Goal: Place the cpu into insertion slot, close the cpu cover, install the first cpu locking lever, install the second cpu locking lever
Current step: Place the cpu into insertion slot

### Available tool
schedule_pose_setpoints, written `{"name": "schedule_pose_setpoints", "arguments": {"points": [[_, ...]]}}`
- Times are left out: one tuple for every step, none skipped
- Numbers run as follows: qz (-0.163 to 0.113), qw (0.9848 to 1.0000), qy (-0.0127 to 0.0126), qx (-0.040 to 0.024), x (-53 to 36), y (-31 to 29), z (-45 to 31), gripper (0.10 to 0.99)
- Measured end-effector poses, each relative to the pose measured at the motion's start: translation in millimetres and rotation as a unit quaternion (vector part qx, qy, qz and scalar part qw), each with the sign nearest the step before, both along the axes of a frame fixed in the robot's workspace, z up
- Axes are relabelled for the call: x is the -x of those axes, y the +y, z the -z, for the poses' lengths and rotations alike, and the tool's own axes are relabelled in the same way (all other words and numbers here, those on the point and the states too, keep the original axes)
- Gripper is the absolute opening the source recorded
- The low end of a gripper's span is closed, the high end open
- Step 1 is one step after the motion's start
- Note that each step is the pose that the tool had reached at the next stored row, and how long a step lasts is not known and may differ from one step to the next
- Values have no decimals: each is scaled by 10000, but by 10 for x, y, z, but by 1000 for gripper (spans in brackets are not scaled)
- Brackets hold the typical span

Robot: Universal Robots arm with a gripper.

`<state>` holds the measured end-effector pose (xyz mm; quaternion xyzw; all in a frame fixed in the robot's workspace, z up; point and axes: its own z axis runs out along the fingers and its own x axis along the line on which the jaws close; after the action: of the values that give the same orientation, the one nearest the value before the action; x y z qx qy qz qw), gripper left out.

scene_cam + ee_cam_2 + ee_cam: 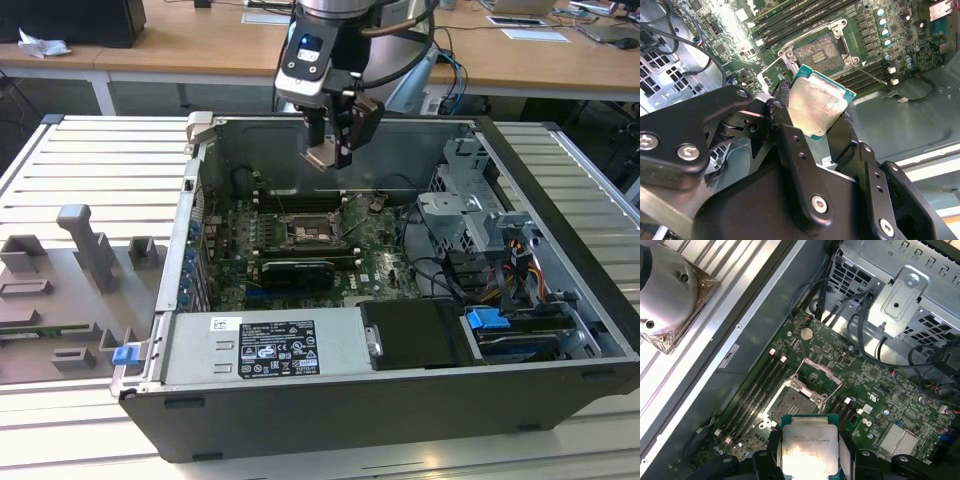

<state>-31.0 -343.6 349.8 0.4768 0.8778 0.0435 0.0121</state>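
My gripper (333, 150) hangs above the open computer case, shut on the cpu (322, 157), a flat square chip with a pale metal top. In both wrist views the cpu (817, 107) (810, 450) sits between the black fingers (782, 97), held by two opposite edges. The insertion slot (305, 232) (817, 52) (790, 401) lies well below it on the green board, a dark square socket with nothing in it. The cpu cover (819, 371) stands swung open at the socket's edge toward the drive cage. A thin locking lever (870, 75) lies loose beside the socket.
Long memory slots (790, 20) flank the socket. A black graphics card (295, 270) and a power supply (265, 345) lie nearer the exterior view's front. A metal drive cage (470, 200) with cables fills the exterior view's right. A grey fixture plate (70, 270) sits at the left.
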Motion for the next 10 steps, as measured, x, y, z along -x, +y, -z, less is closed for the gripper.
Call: {"name": "schedule_pose_setpoints", "arguments": {"points": [[33, 10000, 0, 0, 0, 0, 2, 541], [66, 10000, 0, 0, 0, 0, 5, 541], [106, 9999, 0, 0, 0, 0, 8, 541], [133, 9999, 0, 0, 0, 0, 9, 541], [165, 9999, 0, 0, 0, 0, 11, 541], [216, 9998, 0, 0, 0, 0, 14, 541], [264, 9997, 0, 0, 0, 0, 15, 541], [294, 9996, 0, 0, 0, 0, 17, 541], [321, 9995, 0, 0, 0, 0, 18, 541], [345, 9994, 0, 0, 0, 0, 20, 541]]}}
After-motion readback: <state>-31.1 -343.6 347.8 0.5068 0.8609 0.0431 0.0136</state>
